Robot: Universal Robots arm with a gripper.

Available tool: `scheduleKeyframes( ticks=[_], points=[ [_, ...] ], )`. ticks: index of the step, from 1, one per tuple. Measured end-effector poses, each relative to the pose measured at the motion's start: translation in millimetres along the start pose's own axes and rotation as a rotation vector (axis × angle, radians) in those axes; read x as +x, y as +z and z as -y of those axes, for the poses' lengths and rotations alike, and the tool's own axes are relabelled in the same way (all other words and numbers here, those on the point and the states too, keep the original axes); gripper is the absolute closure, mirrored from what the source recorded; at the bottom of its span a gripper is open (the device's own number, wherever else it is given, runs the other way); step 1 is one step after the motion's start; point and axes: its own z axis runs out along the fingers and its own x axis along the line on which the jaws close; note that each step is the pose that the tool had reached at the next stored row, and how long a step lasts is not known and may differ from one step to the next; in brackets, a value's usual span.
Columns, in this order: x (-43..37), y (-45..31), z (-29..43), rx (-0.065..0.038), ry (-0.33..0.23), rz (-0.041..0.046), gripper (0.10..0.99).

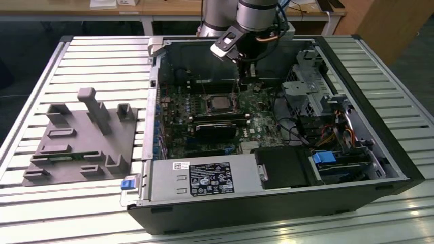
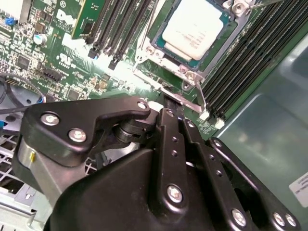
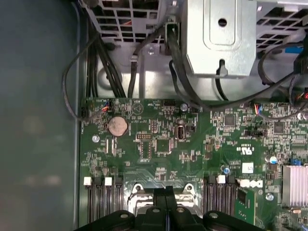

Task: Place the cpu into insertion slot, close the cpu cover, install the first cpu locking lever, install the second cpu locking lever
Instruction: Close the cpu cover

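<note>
Progress: about a quarter done, by my guess. You have the first step behind you, and the cover step and the two lever steps look open.
Chip spot: the cpu [image 2: 195,26] lies flat in the insertion slot [image 1: 207,104], pale top up. It sits on the green board [image 3: 159,144] inside the computer case [image 1: 271,213].
Cover: the cpu cover [image 2: 166,61] still stands up, open, with its silver frame clear of the edges of the cpu.
Levers: one thin locking lever [image 2: 200,98] runs along the side of the cover. You cannot tell from here if it is hooked under its catch, so count both levers as not done.
Claw: your gripper [image 2: 166,101] has its fingers pinched narrow, with nothing between them. The tips hang just beside the near edge of the cover, close to that lever.
Outside look: your gripper [image 1: 243,76] points down into the case. It is over the board, a little toward the exterior view's right of the slot.
</note>
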Motion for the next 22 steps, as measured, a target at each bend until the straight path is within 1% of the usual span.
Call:
scheduleKeyframes(
  ticks=[8,13,16,20,22],
  points=[
    [1.1,2.3,8.2,0.000,0.000,0.0000,0.980],
    [1.4,4.2,10.9,0.000,0.000,0.0000,0.980],
    [1.2,6.9,12.2,0.003,0.000,0.0001,0.980],
    [0.6,9.4,16.1,0.004,0.000,0.0000,0.980],
    [0.5,9.5,19.9,0.004,0.000,0.0002,0.980]
  ],
)
